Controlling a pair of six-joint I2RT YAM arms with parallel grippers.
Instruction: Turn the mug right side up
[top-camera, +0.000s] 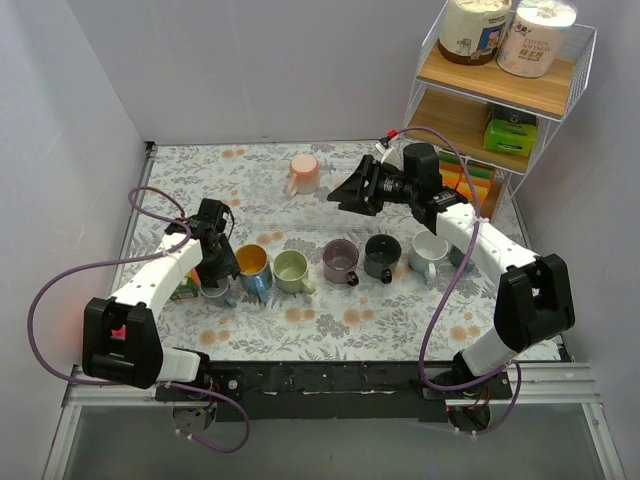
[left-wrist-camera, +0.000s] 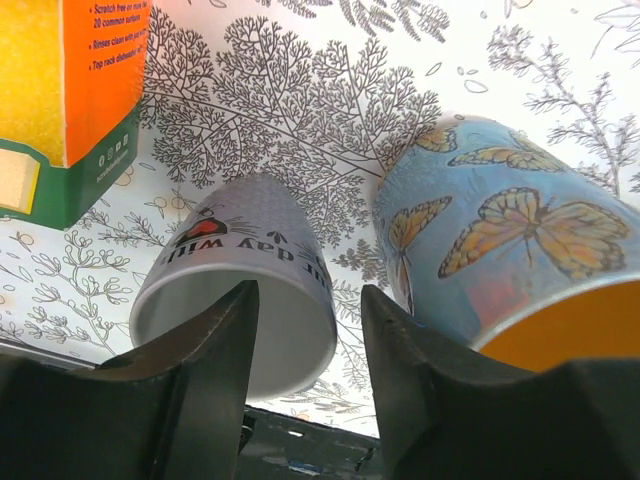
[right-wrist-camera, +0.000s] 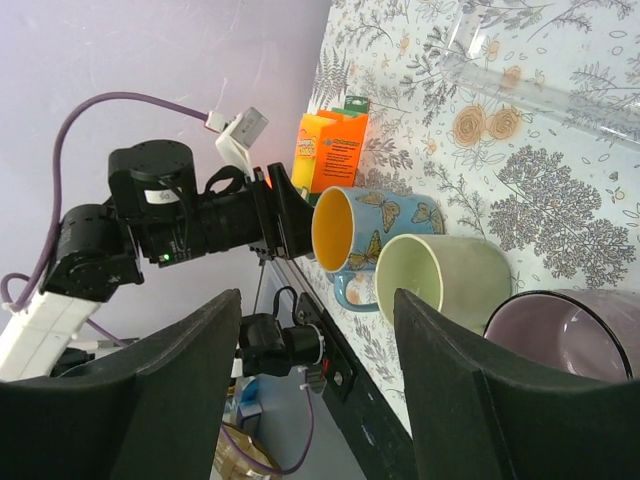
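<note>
A grey-white mug with black lettering (left-wrist-camera: 250, 250) stands mouth up at the left end of a row of mugs (top-camera: 215, 293). My left gripper (left-wrist-camera: 305, 300) is open over it. One finger is over the mug's mouth and the other is in the gap beside the blue butterfly mug (left-wrist-camera: 500, 230). In the top view the left gripper (top-camera: 215, 283) sits low on this mug. A pink mug (top-camera: 304, 175) stands alone at the back and looks mouth down. My right gripper (top-camera: 342, 196) is open and empty, raised above the table middle; it also shows in the right wrist view (right-wrist-camera: 318, 300).
The row continues with the butterfly mug (top-camera: 252, 262), a green mug (top-camera: 292, 270), a purple mug (top-camera: 340, 260), a dark mug (top-camera: 382, 255) and a white mug (top-camera: 430, 250), all mouth up. An orange-green box (top-camera: 185, 290) lies left of the row. A wire shelf (top-camera: 500, 90) stands at back right.
</note>
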